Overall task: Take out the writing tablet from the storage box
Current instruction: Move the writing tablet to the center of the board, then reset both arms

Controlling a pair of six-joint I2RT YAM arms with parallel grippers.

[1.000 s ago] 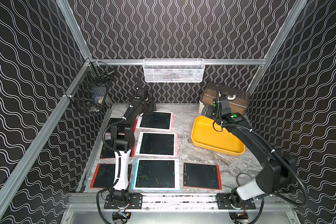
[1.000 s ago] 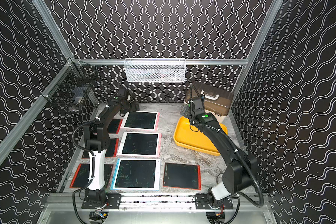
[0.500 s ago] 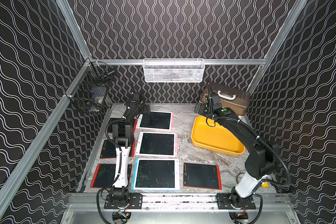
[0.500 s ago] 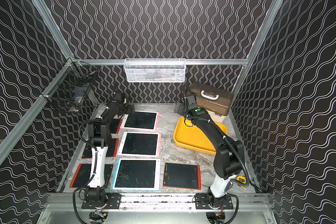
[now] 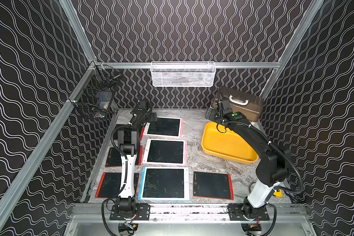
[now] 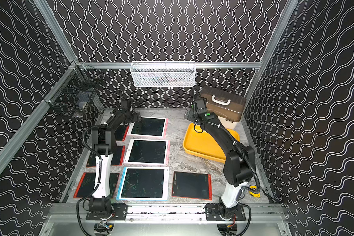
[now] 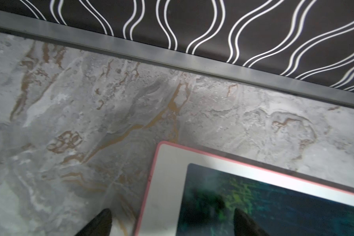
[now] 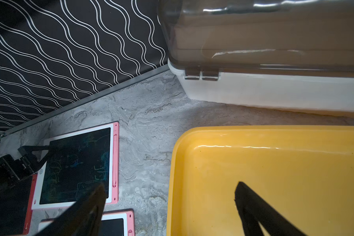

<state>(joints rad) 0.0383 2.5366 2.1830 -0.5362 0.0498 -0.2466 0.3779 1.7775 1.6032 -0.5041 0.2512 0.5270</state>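
The yellow storage box (image 5: 223,147) (image 6: 200,143) sits at the right of the table, and no writing tablet shows inside it; my right arm hides part of its floor. Several writing tablets lie flat on the table to its left. My right gripper (image 5: 209,115) (image 8: 170,188) hangs open over the box's far left corner, one finger over the yellow floor (image 8: 274,173), the other over the table. My left gripper (image 5: 151,118) (image 7: 172,220) is open just above the far left corner of the far pink tablet (image 5: 165,127) (image 7: 274,204), holding nothing.
A cream case with a brown lid (image 5: 241,106) stands right behind the box. A white mesh basket (image 5: 182,74) hangs on the back rail, a black wire basket (image 5: 96,98) on the left rail. Pink (image 5: 165,152), blue (image 5: 164,182) and red (image 5: 212,185) tablets cover the middle and left.
My right gripper has swung left from above the box's back edge to its far left corner, and the arm's elbow has shifted. My left gripper has dropped low by the far pink tablet.
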